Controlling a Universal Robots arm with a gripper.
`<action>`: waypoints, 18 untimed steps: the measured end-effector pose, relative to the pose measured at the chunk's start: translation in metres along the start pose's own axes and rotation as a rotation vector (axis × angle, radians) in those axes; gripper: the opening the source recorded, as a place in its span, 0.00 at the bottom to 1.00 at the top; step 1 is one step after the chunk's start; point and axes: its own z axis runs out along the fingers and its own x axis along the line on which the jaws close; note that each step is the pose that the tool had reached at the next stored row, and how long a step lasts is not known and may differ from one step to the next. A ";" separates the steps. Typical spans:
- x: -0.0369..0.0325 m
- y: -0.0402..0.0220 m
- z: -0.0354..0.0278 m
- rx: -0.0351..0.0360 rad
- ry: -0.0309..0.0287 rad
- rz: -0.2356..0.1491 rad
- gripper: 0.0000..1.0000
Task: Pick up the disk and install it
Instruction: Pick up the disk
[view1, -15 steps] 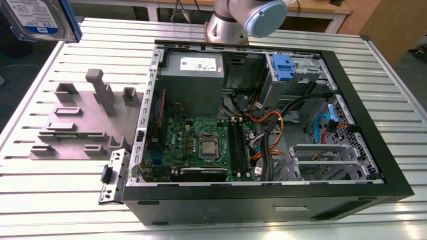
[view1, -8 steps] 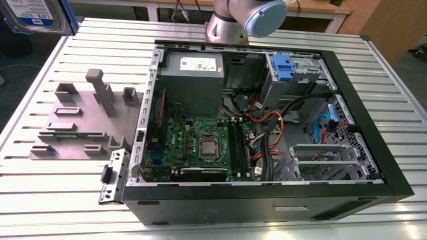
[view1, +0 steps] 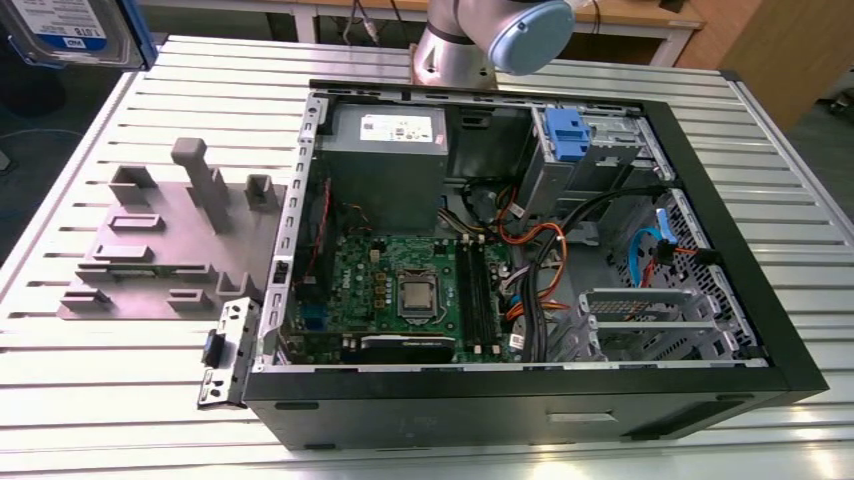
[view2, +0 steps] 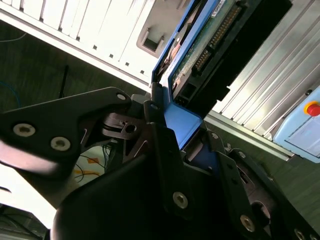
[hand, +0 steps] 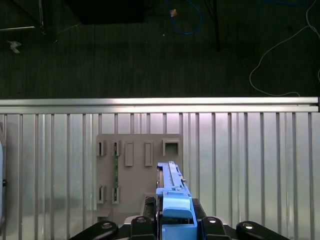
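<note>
Holding: black tool (hand: 174, 212) clamped on silver rectangular disk (view1: 60, 28) with blue plastic frame
Disk place: upper left of exterior view
Beneath: grey slatted metal desk (hand: 250, 150)

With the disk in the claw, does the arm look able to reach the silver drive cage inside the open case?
Probably yes: the claw holds the disk aloft, the case lies open, and the cage looks empty, though loose cables run close beside it.
</note>
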 end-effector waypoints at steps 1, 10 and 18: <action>0.0000 0.0000 0.0000 0.0000 0.0000 0.000 0.36; 0.0126 -0.0009 0.0000 0.0000 0.0000 0.000 0.36; 0.0175 -0.0115 0.0000 0.0000 0.0000 0.000 0.36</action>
